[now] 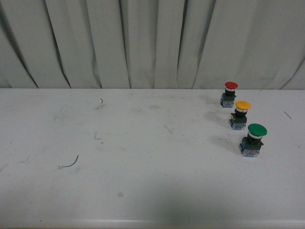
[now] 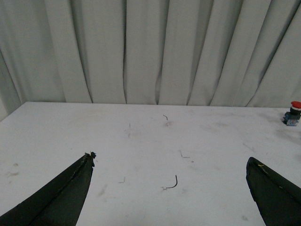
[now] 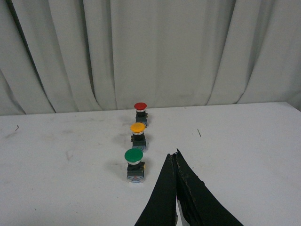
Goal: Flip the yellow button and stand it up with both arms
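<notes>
The yellow button (image 1: 241,114) stands upright, cap up, on the white table at the right, between a red-capped button (image 1: 230,93) behind it and a larger green-capped button (image 1: 253,139) in front. It also shows in the right wrist view (image 3: 138,135), with the red button (image 3: 140,113) and the green button (image 3: 134,165). My right gripper (image 3: 173,157) is shut and empty, its tips high above the table, away from the green button. My left gripper (image 2: 169,162) is open and empty over bare table, far from the buttons. Neither arm shows in the front view.
The white table (image 1: 143,157) has scuffs and a small curved wire scrap (image 1: 70,163), which also shows between my left fingers (image 2: 172,183). A pleated white curtain (image 1: 143,43) hangs behind the table's far edge. The red button shows far off in the left wrist view (image 2: 292,113).
</notes>
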